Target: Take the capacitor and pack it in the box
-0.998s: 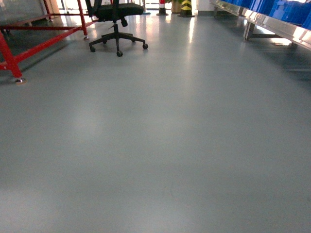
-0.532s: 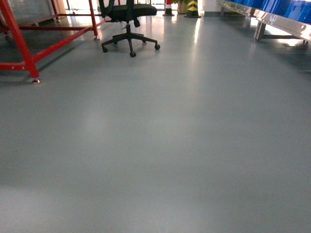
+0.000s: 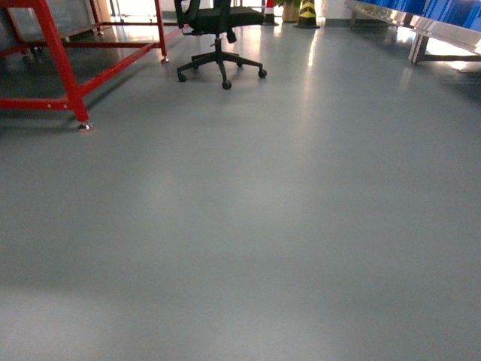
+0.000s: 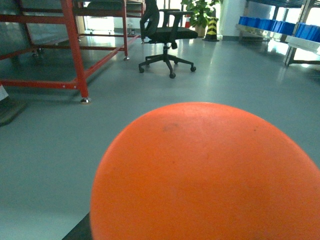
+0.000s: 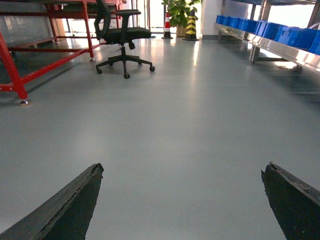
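Ahead at 12 o'clock stands only an office chair (image 3: 219,45) on bare grey floor (image 3: 248,226); no box is in view. Right gripper (image 5: 182,200) has its jaws wide apart and empty. Left gripper holds an orange domed thing, likely the capacitor. Better to drive slowly, arms tucked, clear of the red frame (image 3: 64,71) at 10 o'clock.

I am looking across a factory or warehouse hall: bare grey sealed floor (image 3: 285,226), red steel workbench frames (image 3: 64,71), a black office chair (image 3: 218,30), blue plastic bins (image 5: 272,30) along metal racking, and a yellow-black striped bollard (image 5: 191,25)
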{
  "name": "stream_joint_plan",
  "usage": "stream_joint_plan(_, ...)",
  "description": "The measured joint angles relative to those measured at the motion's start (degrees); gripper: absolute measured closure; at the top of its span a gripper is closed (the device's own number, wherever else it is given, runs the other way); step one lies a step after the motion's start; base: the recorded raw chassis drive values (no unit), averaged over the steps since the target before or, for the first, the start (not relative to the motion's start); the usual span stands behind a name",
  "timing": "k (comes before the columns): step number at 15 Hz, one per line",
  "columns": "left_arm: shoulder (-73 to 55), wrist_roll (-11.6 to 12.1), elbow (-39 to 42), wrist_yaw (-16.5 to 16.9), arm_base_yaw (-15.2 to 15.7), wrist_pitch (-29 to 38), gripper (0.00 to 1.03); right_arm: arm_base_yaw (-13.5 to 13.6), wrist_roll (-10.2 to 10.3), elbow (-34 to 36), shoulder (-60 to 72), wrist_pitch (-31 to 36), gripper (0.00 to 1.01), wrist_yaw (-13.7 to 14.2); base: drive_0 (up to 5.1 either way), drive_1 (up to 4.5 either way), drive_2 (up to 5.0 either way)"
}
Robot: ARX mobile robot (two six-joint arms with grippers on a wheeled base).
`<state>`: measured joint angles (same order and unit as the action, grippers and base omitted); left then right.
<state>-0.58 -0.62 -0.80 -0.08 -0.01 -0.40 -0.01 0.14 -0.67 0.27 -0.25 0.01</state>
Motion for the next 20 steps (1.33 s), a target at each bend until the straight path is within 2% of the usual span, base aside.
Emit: stream_joint_plan(20,0.0,0.0,0.0,0.0,0.0,0.2,0.6,0.0,0.0,0.0,0.0,-0.2,0.03,0.0,-5.0,2.42,2.4)
